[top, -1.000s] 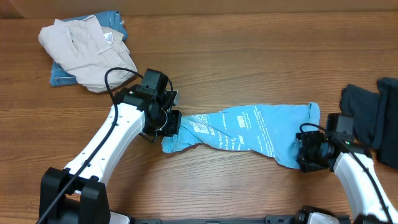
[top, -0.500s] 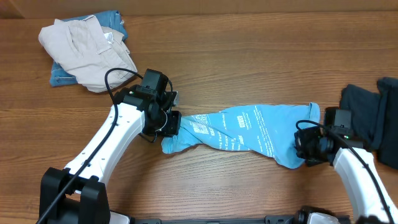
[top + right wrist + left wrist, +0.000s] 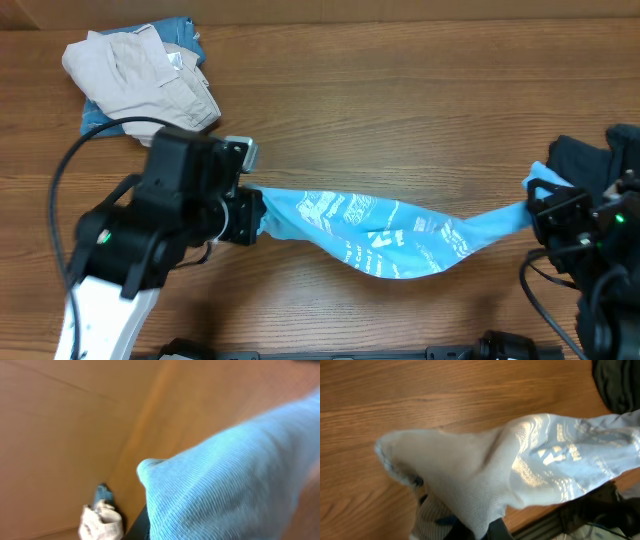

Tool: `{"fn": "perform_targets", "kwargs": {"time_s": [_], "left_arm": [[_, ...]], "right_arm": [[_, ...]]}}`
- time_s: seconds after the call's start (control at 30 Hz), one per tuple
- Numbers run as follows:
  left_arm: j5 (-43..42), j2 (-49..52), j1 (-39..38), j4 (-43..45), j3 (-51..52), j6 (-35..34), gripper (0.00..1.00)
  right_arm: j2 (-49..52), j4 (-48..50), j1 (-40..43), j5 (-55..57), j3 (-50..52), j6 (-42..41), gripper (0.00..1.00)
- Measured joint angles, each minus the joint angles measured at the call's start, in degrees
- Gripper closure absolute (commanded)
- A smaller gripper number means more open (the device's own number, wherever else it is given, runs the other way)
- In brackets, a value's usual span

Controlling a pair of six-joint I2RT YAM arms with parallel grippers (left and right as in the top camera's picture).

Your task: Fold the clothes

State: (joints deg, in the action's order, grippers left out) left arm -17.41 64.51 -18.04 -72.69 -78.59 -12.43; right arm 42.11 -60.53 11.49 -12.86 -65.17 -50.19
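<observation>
**Shirt strung between both grippers**

From overhead I see the shirt [image 3: 385, 235] as a twisted blue band with white lettering. It sags in the middle and each end runs to a tool. The left gripper [image 3: 250, 215] sits at the shirt's left end, clenched on a bunched corner. The right gripper [image 3: 540, 200] sits at its right end, pinching the narrow tip. Only this view shows both ends at once. It also shows the beige pile [image 3: 140, 75] well beyond the shirt's left end, with denim [image 3: 185, 32] under it, and the navy pile [image 3: 590, 160] just past the shirt's right end. I cannot tell whether the sagging middle touches the table [image 3: 400, 100].

The left wrist camera shows the cloth gathered close at the tool, with the glossy print spreading away from it. The right wrist camera is blurred. Ribbed blue cloth fills the lower right of it, so I cannot make out the jaws there.
</observation>
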Motion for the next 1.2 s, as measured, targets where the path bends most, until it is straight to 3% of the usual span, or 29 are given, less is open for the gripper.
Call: {"fn": "perform_targets", "kwargs": {"time_s": [0.1, 0.23, 0.43, 0.5, 0.53, 0.57, 0.6, 0.63, 0.67, 0.77, 0.9, 1.1, 1.2], "left_arm": [[0.0, -3.9, 0.0, -5.2, -7.0, -1.7, 0.96], [0.3, -5.2, 0.0, -8.5, -14.0, -4.1, 0.96], [13.1, -1.6, 0.0, -2.7, -15.4, -7.4, 0.96], [16.4, 4.6, 0.0, 0.0, -15.6, -8.0, 0.92], [17.9, 8.7, 0.0, 2.3, -15.7, -8.5, 0.89], [19.6, 13.6, 0.0, 6.3, -15.8, -8.6, 0.79], [20.3, 17.3, 0.0, 8.3, -15.8, -8.6, 0.53], [21.3, 21.8, 0.1, 11.9, -15.8, -8.9, 0.18], [22.3, 28.5, 0.1, 16.1, -15.8, -8.7, 0.00], [22.2, 38.6, 1.0, 19.6, -15.7, -8.3, 0.00], [18.9, 42.7, 2.7, 16.9, -15.6, -7.8, 0.00], [14.3, 36.5, 2.7, -4.4, -15.8, -7.2, 0.00], [16.6, 35.0, 2.6, -9.0, -15.6, -10.2, 0.00]], "right_arm": [[-0.1, -2.1, 0.0, -2.1, -7.1, 1.0, 0.92], [0.0, -0.4, 0.0, -4.7, -9.3, 1.2, 0.89], [8.2, 4.0, 0.0, -5.2, -10.0, -0.6, 0.87], [15.2, 4.4, 0.0, -5.2, -10.2, -1.4, 0.80], [22.4, 6.1, 0.0, -5.2, -10.1, -1.9, 0.67], [26.5, 9.0, 0.0, -5.2, -10.3, -2.1, 0.48], [30.7, 11.1, 0.0, -5.3, -10.4, -1.9, 0.18], [34.2, 13.2, 0.0, -5.2, -10.5, -2.1, 0.01], [40.4, 15.1, 0.0, -5.2, -10.5, -1.2, 0.00], [47.4, 15.5, 0.0, -5.2, -10.4, 3.3, 0.00], [46.1, 12.7, 0.0, -5.2, -10.4, 9.7, 0.00], [36.5, 3.1, 0.0, -4.5, -10.4, 13.9, 0.00], [31.6, -3.3, 0.0, -1.3, -10.4, 14.4, 0.00]]}}
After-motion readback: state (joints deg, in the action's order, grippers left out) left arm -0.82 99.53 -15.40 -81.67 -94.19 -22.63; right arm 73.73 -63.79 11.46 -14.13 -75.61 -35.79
